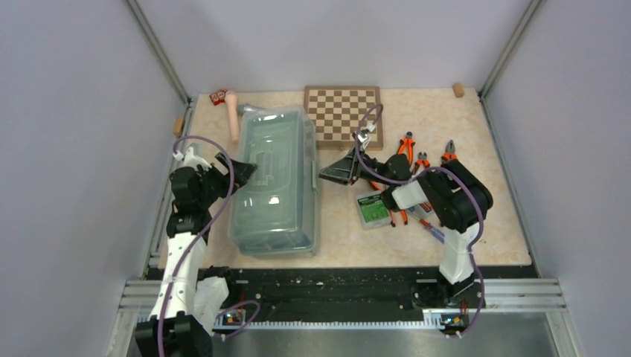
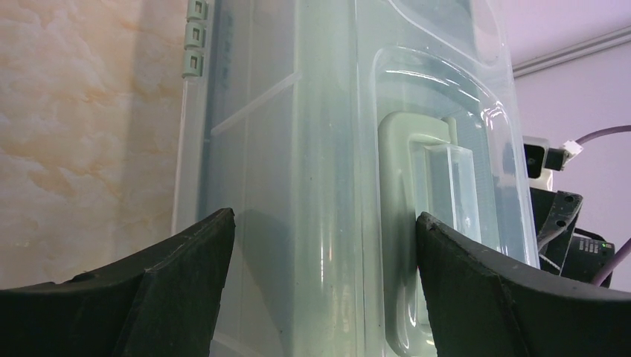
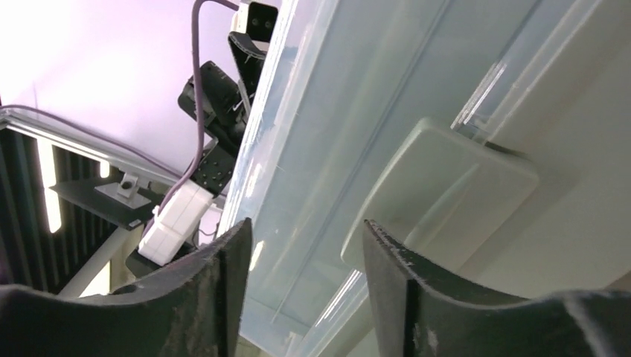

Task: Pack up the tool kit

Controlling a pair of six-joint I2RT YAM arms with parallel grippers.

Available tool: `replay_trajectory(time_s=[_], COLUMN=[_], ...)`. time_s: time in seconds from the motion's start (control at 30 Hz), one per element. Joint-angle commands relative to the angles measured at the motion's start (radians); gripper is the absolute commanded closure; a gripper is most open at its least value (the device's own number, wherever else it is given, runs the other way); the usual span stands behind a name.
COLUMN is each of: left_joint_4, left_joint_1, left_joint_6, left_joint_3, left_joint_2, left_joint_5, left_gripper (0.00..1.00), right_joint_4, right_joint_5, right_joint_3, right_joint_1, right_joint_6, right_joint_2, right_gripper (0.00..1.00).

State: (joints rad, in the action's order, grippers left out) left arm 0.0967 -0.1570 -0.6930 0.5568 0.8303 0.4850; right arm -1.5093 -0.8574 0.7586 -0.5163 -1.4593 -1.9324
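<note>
Starting from the overhead view, the sage-green toolbox (image 1: pixel 275 182) is seen lying on the table (image 1: pixel 417 245), left of centre, with its translucent lid (image 1: pixel 271 149) set on top. The left gripper (image 1: pixel 249 169) is held at the box's left side, level with the lid, and the right gripper (image 1: pixel 327 175) is held just beside the box's right side, near a latch (image 1: pixel 313 175). Orange-handled pliers (image 1: pixel 405 145), a green bit case (image 1: pixel 372 210) and a screwdriver (image 1: pixel 431 227), partly hidden by the right arm, are left on the table to the right of the box. A chessboard (image 1: pixel 342 115) and a hammer (image 1: pixel 233 115) are seen behind the box.

From the left wrist, the left gripper (image 2: pixel 324 223) is shown spread wide, its 2 fingers (image 2: pixel 186 260) set on either side of the lid (image 2: pixel 312 149), with the lid's handle (image 2: pixel 439 193) close to the right finger. Contact cannot be told.

From the right wrist, the right gripper (image 3: pixel 305 230) is shown with its 2 fingers (image 3: pixel 223 275) parted, nothing pinched, and the toolbox wall (image 3: pixel 357 111) and sage-green latch (image 3: pixel 439 186) close ahead.
</note>
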Motion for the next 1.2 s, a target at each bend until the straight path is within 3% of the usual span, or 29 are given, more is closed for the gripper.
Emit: replay_trajectory(time_s=[0.0,0.17,0.43,0.8,1.17], left_joint_4=[0.305,0.246,0.232,0.225,0.201], left_joint_1=[-0.011,-0.027,-0.042,-0.044,-0.045], left_joint_6=[0.003,-0.033,-0.043,-0.044,-0.08], left_joint_3=[-0.102,-0.135,-0.14,-0.144,-0.174], left_joint_2=[0.065,0.099,0.104,0.108,0.109], left_joint_5=[-0.123,-0.047,-0.012,0.009,-0.014], left_gripper=[0.63,0.66,0.72,0.77,1.0], right_joint_4=[-0.213,-0.213,-0.213,-0.214,-0.215], right_joint_5=[0.034,0.061,0.093,0.093,0.045], right_joint_3=[-0.04,-0.082,-0.02,0.126,0.132], right_joint_1=[0.013,0.03,0.015,-0.048,-0.073], right_joint_6=[0.02,0.032,0.016,-0.048,-0.073], right_joint_2=[0.001,-0.035,-0.121,-0.194,-0.099], right_gripper=[0.41,0.31,0.24,0.25,0.32])
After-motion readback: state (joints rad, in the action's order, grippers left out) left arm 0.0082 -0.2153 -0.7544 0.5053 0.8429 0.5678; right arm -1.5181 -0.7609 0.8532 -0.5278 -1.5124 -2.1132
